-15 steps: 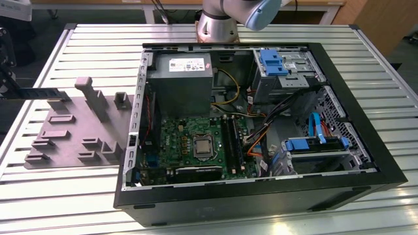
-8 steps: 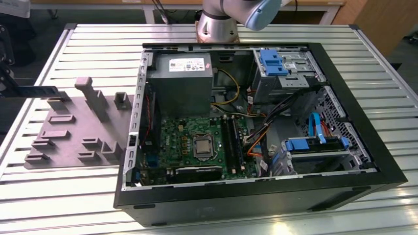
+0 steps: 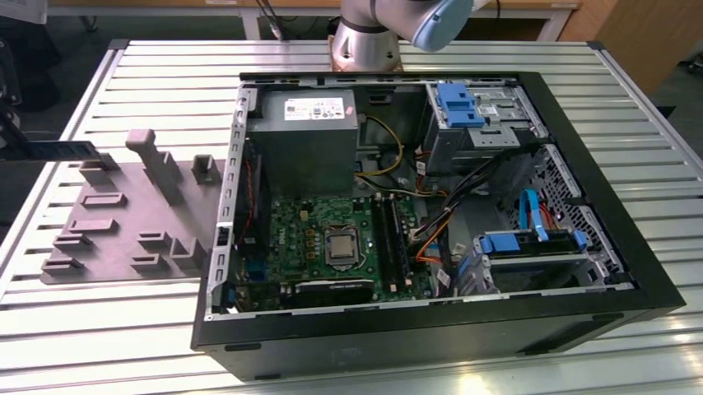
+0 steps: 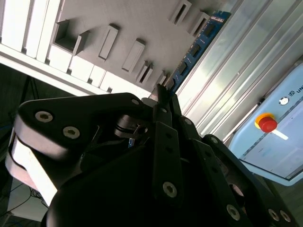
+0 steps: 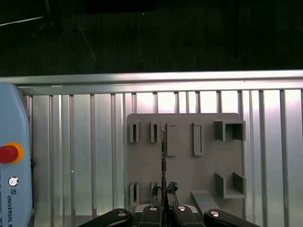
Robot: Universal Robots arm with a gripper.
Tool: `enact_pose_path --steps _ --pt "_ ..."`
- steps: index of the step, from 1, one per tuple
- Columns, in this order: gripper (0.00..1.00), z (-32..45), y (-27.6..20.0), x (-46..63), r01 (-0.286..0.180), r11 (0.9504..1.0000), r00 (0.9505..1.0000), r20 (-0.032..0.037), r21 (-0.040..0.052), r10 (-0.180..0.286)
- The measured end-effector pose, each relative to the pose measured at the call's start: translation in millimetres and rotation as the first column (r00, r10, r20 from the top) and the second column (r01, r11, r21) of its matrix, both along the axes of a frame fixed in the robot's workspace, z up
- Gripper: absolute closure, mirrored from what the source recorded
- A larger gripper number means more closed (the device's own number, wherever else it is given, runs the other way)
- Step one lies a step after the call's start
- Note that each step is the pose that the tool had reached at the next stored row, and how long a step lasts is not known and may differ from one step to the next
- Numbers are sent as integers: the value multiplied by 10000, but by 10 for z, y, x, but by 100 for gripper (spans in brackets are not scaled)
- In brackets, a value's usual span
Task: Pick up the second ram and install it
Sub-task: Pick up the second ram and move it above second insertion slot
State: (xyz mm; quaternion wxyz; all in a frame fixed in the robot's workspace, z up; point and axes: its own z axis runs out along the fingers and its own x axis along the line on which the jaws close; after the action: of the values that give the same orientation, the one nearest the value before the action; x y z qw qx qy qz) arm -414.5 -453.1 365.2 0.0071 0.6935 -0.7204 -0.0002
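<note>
The gripper [image 5: 164, 190] is shut tight on one end of the ram stick [image 5: 164, 151]. The rest of the stick pokes straight out past the tips. In the exterior view it's held at the far left, just by the grey plate [image 3: 121, 206] on the worktop [image 3: 143, 74] & well apart from the open PC case [image 3: 439, 333].

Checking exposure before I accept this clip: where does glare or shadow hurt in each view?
Exterior view: even light, table slats bright, case interior dimmer. First wrist view: glare on the slats past the fixture, floor beyond nearly black; the ram shows edge-on in the shut gripper. Second wrist view: strong glare on slats beside the ram, gripper body dark.
</note>
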Motion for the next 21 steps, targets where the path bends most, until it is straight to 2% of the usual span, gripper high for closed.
enact_pose_path --steps 21 --pt "86 126 20 0 18 10000 10000 1 -53 -18"
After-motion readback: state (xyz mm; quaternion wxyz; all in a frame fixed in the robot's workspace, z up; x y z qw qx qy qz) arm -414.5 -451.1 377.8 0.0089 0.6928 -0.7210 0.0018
